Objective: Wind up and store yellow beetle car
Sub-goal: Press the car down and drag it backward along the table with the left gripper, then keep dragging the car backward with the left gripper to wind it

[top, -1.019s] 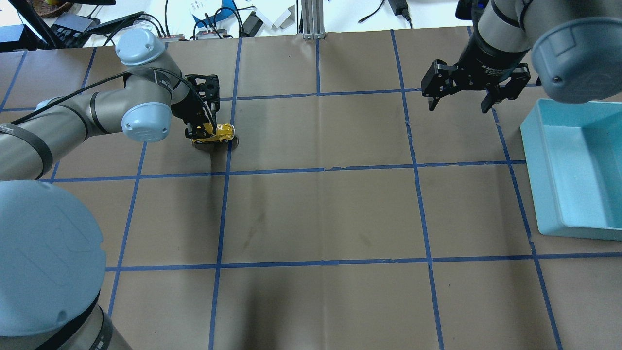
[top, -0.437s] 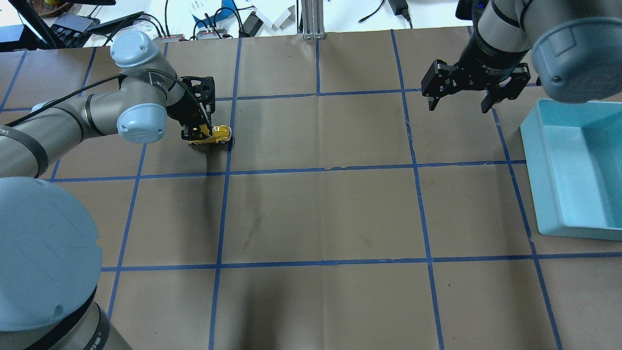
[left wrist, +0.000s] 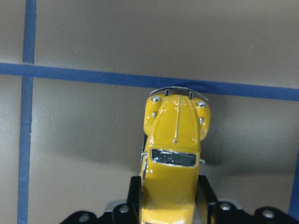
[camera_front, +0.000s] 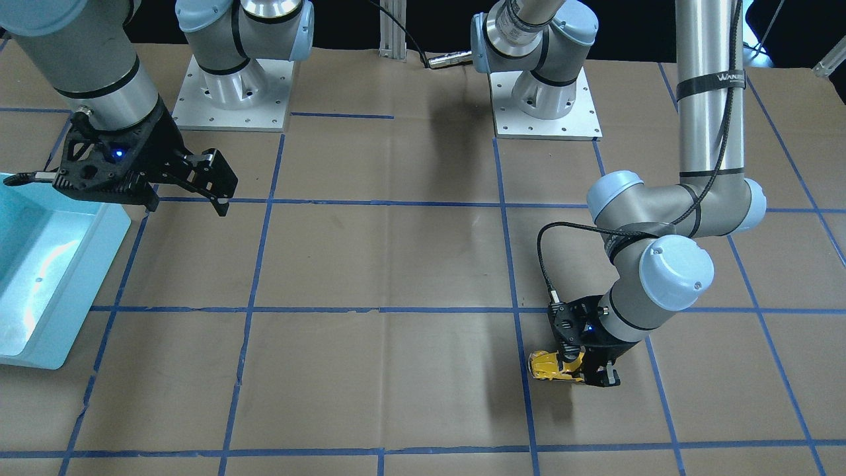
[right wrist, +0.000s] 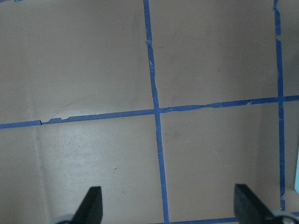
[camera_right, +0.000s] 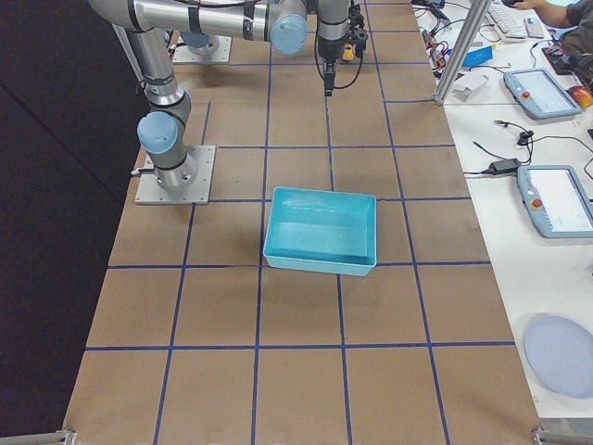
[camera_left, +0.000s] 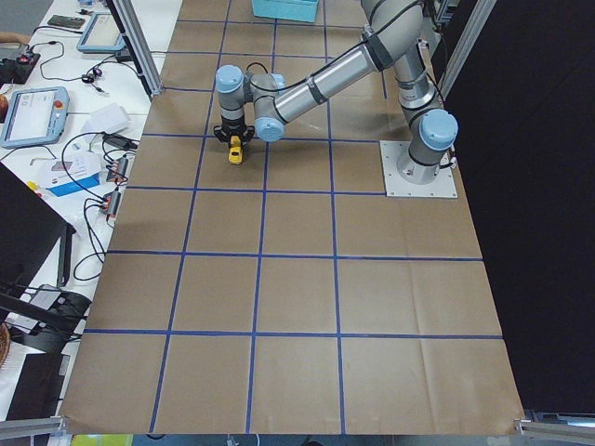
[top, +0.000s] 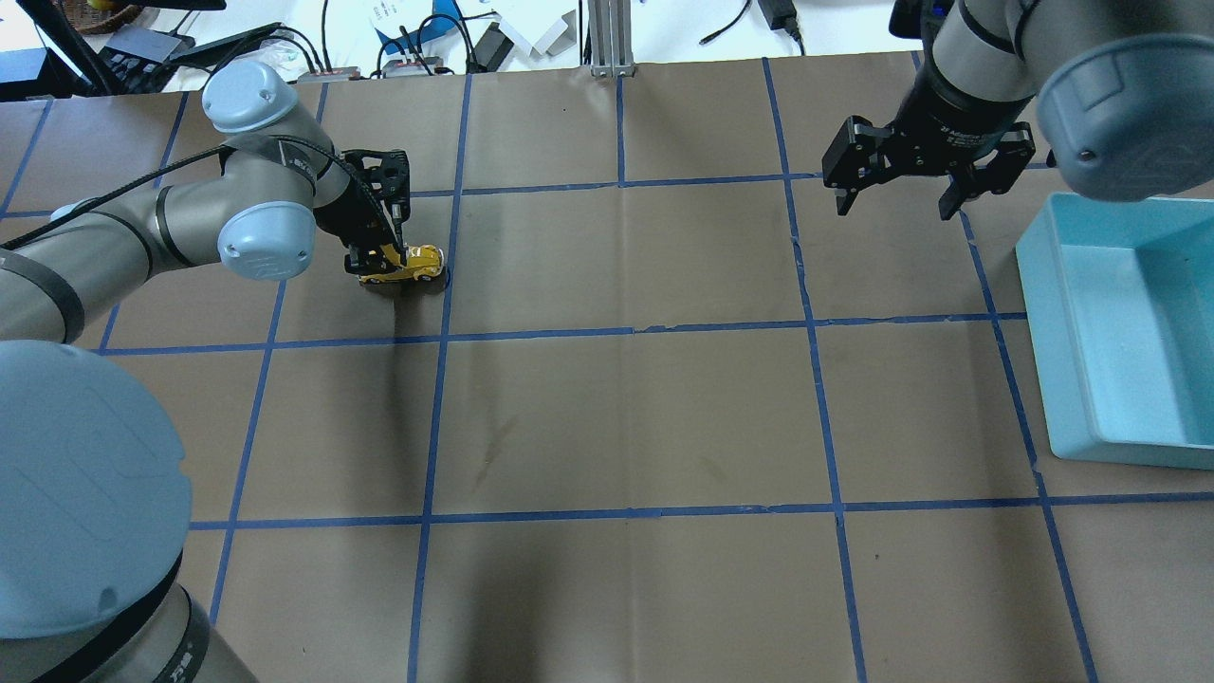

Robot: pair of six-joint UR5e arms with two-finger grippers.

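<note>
The yellow beetle car rests on the brown table at the far left, its nose pointing toward the table's middle. My left gripper is shut on the car's rear half; the same car and gripper show at the lower right of the front view. From the left wrist, the car fills the centre, its roof and rear between the fingers, its front bumper at a blue tape line. My right gripper hangs open and empty above the far right of the table, its fingertips wide apart.
A light blue bin stands at the right edge of the table, also seen as the bin in the right side view. Blue tape lines grid the brown table. Cables and devices lie beyond the far edge.
My left gripper has dragged the car backward, to the left along the table, by a short way. The right arm has not moved.
</note>
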